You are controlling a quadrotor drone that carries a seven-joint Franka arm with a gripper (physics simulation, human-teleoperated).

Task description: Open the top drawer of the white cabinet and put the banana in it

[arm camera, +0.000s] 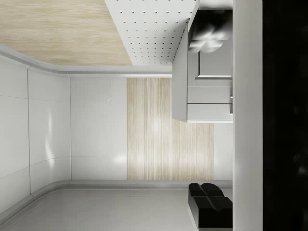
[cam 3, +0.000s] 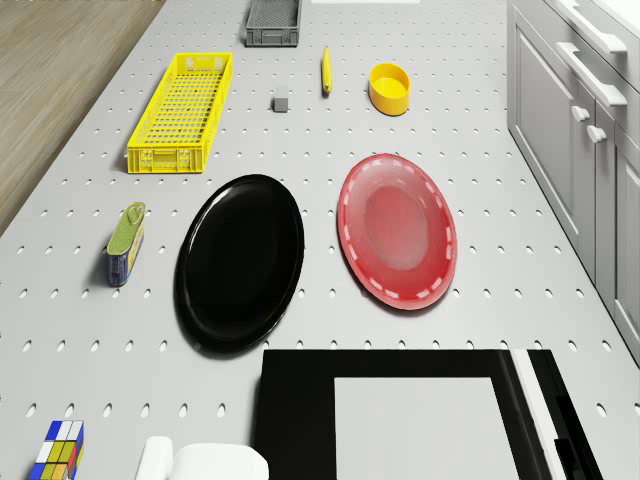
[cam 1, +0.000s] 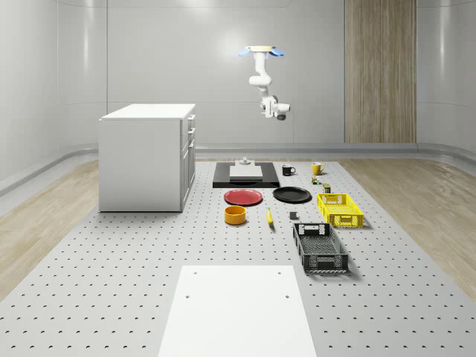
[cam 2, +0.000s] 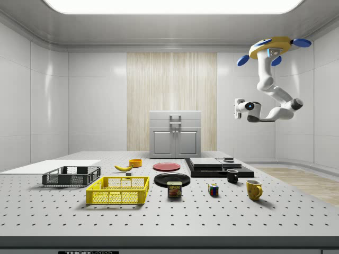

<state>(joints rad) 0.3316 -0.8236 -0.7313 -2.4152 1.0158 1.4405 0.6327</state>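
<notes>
Fingers: their spread cannot be told; the white two-finger gripper (cam 2: 239,108) hangs high in the air.
Cabinet: white box cabinet (cam 1: 146,156) at the whole-scene view's left, drawers closed.
Banana: yellow banana (cam 1: 270,218) on the perforated table (cam 1: 111,260), between orange bowl (cam 1: 236,215) and yellow crate (cam 1: 340,210).
Drone: blue-rotored drone (cam 1: 262,52) hovers over the table's far end.

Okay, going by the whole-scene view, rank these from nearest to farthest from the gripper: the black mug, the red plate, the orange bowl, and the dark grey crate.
The gripper hangs high over the far end of the table, under the hovering drone.
1. black mug, almost beneath it at the far end.
2. red plate, mid-table.
3. orange bowl, just in front of the plate.
4. dark grey crate, nearest the camera.
</notes>
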